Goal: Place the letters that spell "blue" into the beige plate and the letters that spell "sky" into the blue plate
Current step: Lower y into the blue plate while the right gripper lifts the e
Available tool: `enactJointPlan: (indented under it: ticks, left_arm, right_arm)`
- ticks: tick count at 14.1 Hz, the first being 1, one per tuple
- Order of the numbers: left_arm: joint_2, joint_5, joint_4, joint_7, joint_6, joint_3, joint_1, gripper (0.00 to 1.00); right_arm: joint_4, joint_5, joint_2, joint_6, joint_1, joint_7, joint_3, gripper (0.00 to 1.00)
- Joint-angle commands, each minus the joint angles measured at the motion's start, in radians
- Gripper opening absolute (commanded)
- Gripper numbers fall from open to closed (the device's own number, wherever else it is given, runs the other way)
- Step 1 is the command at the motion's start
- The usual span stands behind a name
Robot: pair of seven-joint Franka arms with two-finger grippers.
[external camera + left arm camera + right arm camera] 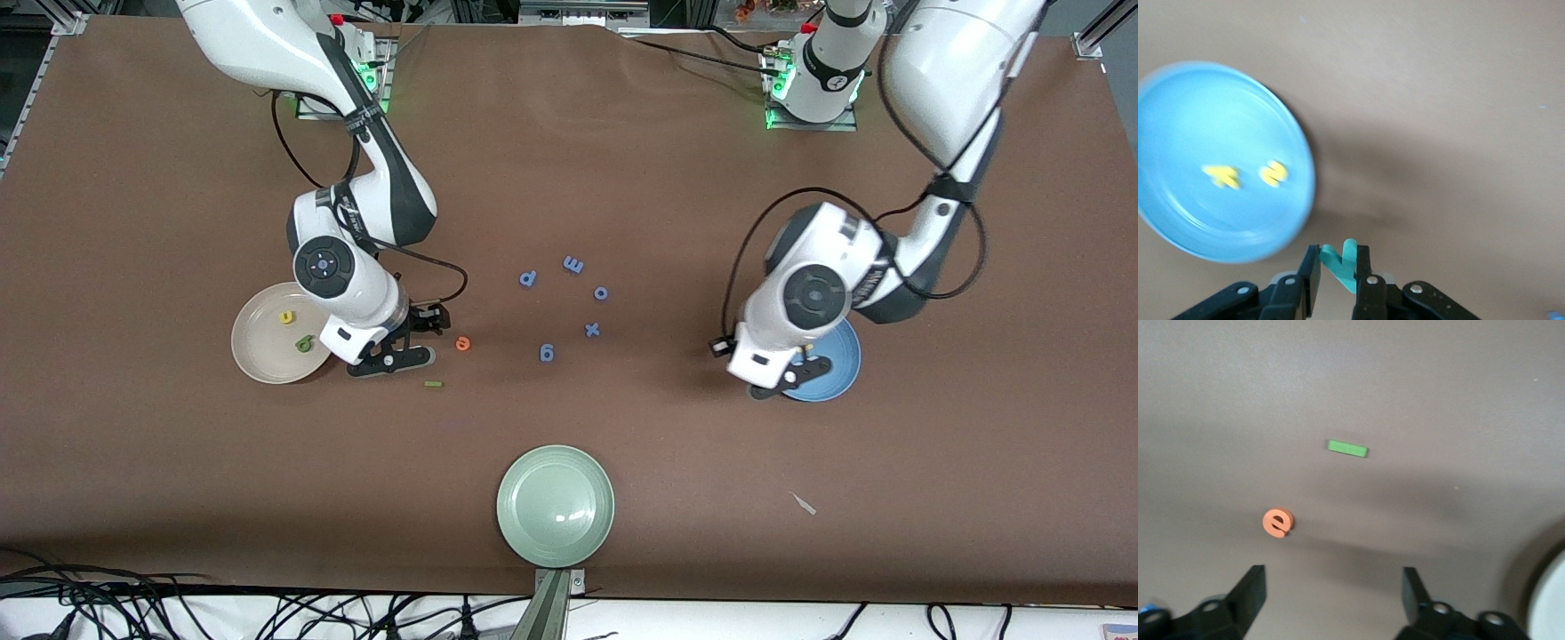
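We see the right gripper low over the bare table, just beside the beige plate, between it and the orange e; its fingers stand wide apart with nothing between them. In the right wrist view the orange e and the thin green l both lie flat on the brown table, apart from each other and from the fingers. In the front view we place the green l a little nearer the camera than the e.

We note two letters already in the beige plate: the yellow u and the green b, near each other.

The left gripper hangs at the edge of the blue plate at the left arm's end of the table, its fingers clamped on the teal y, which stands up between them. In the blue plate we see the yellow k and the yellow s lying side by side, not touching.

Five blue letters lie scattered mid-table. The pale green plate sits near the table's front edge, closest to the camera. A small pale scrap lies on the table toward the left arm's end
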Motion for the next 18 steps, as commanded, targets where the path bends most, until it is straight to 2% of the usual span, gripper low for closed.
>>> enactJointPlan:
  ticks: [1,2,4,7,8,9,10,11,12,14,16,18]
  left_arm:
    - [-0.015,0.014,-0.026,0.165,-0.032,-0.006,0.054,0.07]
    - [-0.011,0.022,-0.037,0.198,-0.032,-0.006,0.068,0.14]
    - [0.015,0.032,-0.035,0.293,-0.023,0.002,0.080,0.15]
    - [0.035,0.048,-0.046,0.318,-0.022,0.002,0.091,0.18]
    - [0.043,0.052,-0.060,0.323,-0.019,0.002,0.085,0.19]
    - [0.043,0.052,-0.063,0.328,-0.019,0.002,0.089,0.30]
    - [0.045,0.052,-0.066,0.349,-0.019,0.002,0.094,0.53]
    - [0.048,0.052,-0.066,0.361,-0.021,0.002,0.092,0.89]
    - [0.046,0.051,-0.060,0.360,-0.027,0.001,0.091,1.00]
    - [0.040,0.051,-0.051,0.358,-0.030,-0.001,0.086,1.00]
    - [0.032,0.051,-0.039,0.358,-0.030,-0.004,0.089,1.00]
    - [-0.024,0.051,-0.020,0.358,-0.056,-0.009,0.091,1.00]
  right_arm:
    - [0.087,0.020,0.083,0.005,0.040,0.078,0.003,1.00]
    - [0.100,0.020,0.103,0.013,0.050,0.099,0.003,1.00]
    - [0.110,0.020,0.132,0.030,0.068,0.116,0.003,1.00]
    - [0.110,0.020,0.154,0.064,0.083,0.118,0.003,0.99]
    - [0.110,0.020,0.158,0.068,0.083,0.118,0.003,0.96]
    - [0.110,0.020,0.167,0.082,0.083,0.118,0.003,0.95]
    - [0.110,0.020,0.172,0.094,0.085,0.118,0.003,0.92]
    - [0.110,0.022,0.172,0.093,0.085,0.120,0.003,0.88]
    - [0.105,0.020,0.172,0.090,0.085,0.120,0.003,0.85]
    - [0.099,0.022,0.172,0.088,0.096,0.126,0.003,0.72]
    - [0.099,0.022,0.177,0.091,0.099,0.141,0.003,0.68]
    - [0.096,0.022,0.177,0.087,0.108,0.158,0.003,0.64]
